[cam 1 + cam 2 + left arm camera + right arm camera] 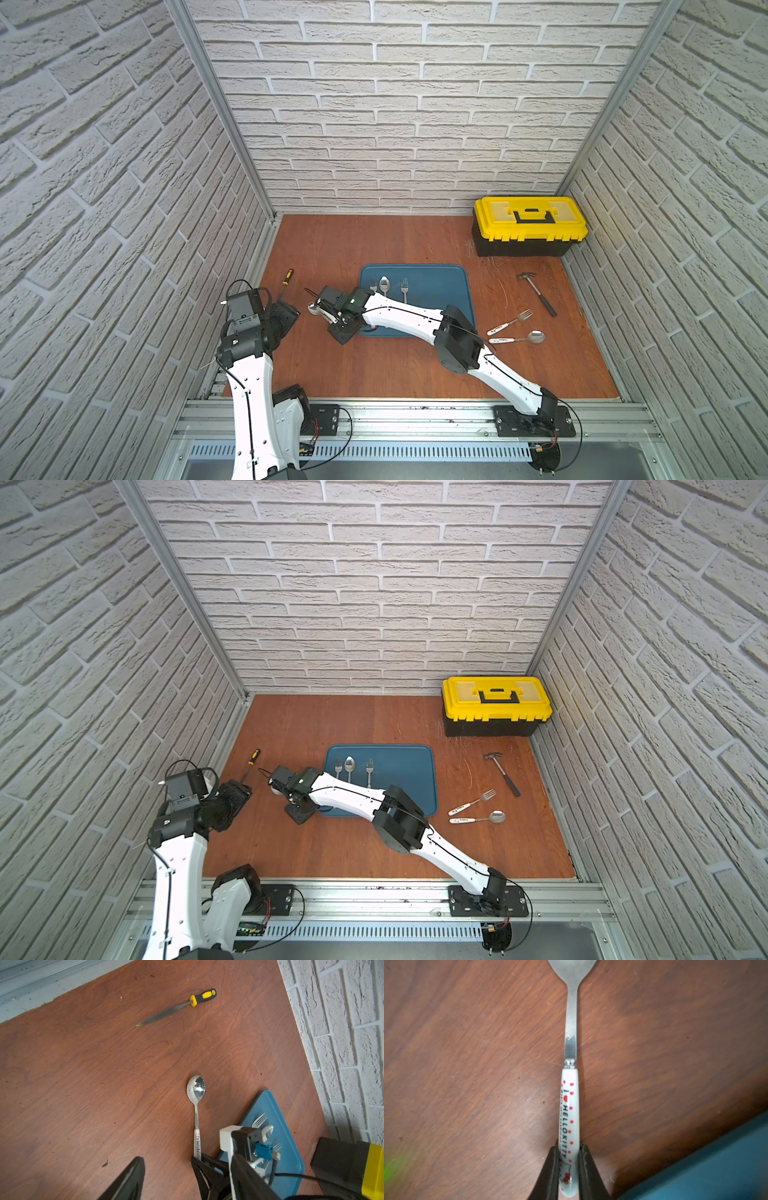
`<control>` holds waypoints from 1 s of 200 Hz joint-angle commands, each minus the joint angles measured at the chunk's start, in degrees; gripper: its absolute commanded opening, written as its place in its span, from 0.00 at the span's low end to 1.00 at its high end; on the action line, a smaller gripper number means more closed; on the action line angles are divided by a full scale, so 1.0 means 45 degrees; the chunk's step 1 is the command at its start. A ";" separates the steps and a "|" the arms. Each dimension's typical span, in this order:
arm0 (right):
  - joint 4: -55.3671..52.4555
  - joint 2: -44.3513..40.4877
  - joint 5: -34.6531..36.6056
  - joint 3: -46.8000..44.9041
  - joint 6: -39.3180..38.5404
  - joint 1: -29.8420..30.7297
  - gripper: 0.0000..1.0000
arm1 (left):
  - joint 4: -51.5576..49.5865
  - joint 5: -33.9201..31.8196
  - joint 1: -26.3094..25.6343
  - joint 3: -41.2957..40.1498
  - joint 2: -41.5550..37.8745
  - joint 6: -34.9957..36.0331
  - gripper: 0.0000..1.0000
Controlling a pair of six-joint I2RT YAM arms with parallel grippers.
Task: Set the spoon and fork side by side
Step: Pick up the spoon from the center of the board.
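**A:** Spoon (312,307) first. Where does it lie in a top view?

**B:** On the desk (374,365), just off the tray (440,291), on the side toward the left arm. Its long axis slants, with the bowl pointing away from the tray. The right end effector (332,318) reaches past the tray's corner to the handle. The left end effector (284,313) hangs farther from the tray.

**A:** And the fork?

**B:** In both top views a fork (369,771) lies on the tray with bare tray beside it, running crosswise to the spoon. I judge the spoon needs a good turn to lie alongside it.

**A:** Left wrist view?

**B:** The bowl is up and points away from the tray, and the handle end sits in black fingers (205,1167). Both fingers of the left end effector show, and they are apart.

**A:** Right wrist?

**B:** It is clamped on the white handle near its end, both fingers touching. The spoon runs straight out ahead, with the tray just beside it.
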 commanded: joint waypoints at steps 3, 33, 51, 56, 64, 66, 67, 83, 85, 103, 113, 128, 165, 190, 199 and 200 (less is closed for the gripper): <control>0.0030 -0.0264 -0.1197 -0.1311 0.0864 -0.0126 0.02 | 0.0422 0.0127 0.0045 -0.0216 -0.0050 0.0222 0.70; 0.0824 -0.0989 -0.1189 -0.2145 0.1246 -0.0155 0.02 | 0.0406 0.0113 0.0046 -0.0194 -0.0042 0.0255 0.70; 0.1221 -0.1359 -0.1257 -0.2486 0.1433 -0.0165 0.02 | 0.0437 0.0132 0.0045 -0.0213 -0.0060 0.0222 0.70; 0.1207 -0.1403 -0.1252 -0.2471 0.1484 -0.0176 0.02 | 0.0440 0.0133 0.0046 -0.0213 -0.0053 0.0227 0.70; 0.1244 -0.1512 -0.1251 -0.2546 0.1534 -0.0192 0.02 | 0.0440 0.0136 0.0049 -0.0213 -0.0051 0.0230 0.70; 0.1287 -0.1561 -0.1253 -0.2570 0.1550 -0.0194 0.02 | 0.0440 0.0136 0.0046 -0.0218 -0.0048 0.0224 0.70; 0.1324 -0.1588 -0.1260 -0.2606 0.1553 -0.0194 0.02 | 0.0449 0.0146 0.0045 -0.0215 -0.0044 0.0223 0.70; 0.1714 -0.1861 -0.1265 -0.2902 0.1719 -0.0195 0.02 | 0.0444 0.0139 0.0045 -0.0202 -0.0031 0.0241 0.70; 0.1742 -0.1892 -0.1257 -0.2913 0.1729 -0.0194 0.02 | 0.0440 0.0137 0.0045 -0.0205 -0.0038 0.0226 0.70; 0.1781 -0.1976 -0.1209 -0.2953 0.1827 -0.0185 0.02 | 0.0444 0.0174 0.0046 -0.0226 -0.0042 0.0232 0.70; 0.1878 -0.2060 -0.1218 -0.3074 0.1895 -0.0194 0.02 | 0.0468 0.0157 0.0046 -0.0201 -0.0031 0.0221 0.70; 0.2212 -0.2329 -0.1209 -0.3403 0.1988 -0.0197 0.02 | 0.0459 0.0169 0.0055 -0.0214 -0.0040 0.0212 0.70; 0.2803 -0.3024 -0.1062 -0.3885 0.2103 -0.0216 0.02 | 0.0488 0.0180 0.0034 -0.0193 -0.0016 0.0227 0.70; 0.3250 -0.3407 -0.1081 -0.4225 0.2176 -0.0226 0.02 | 0.0498 0.0212 0.0034 -0.0232 -0.0040 0.0201 0.70; 0.3341 -0.3486 -0.1156 -0.4298 0.2154 -0.0231 0.02 | 0.0498 0.0222 0.0029 -0.0234 -0.0041 0.0223 0.70; 0.3356 -0.3508 -0.1153 -0.4310 0.2148 -0.0232 0.02 | 0.0498 0.0228 0.0037 -0.0253 -0.0041 0.0222 0.70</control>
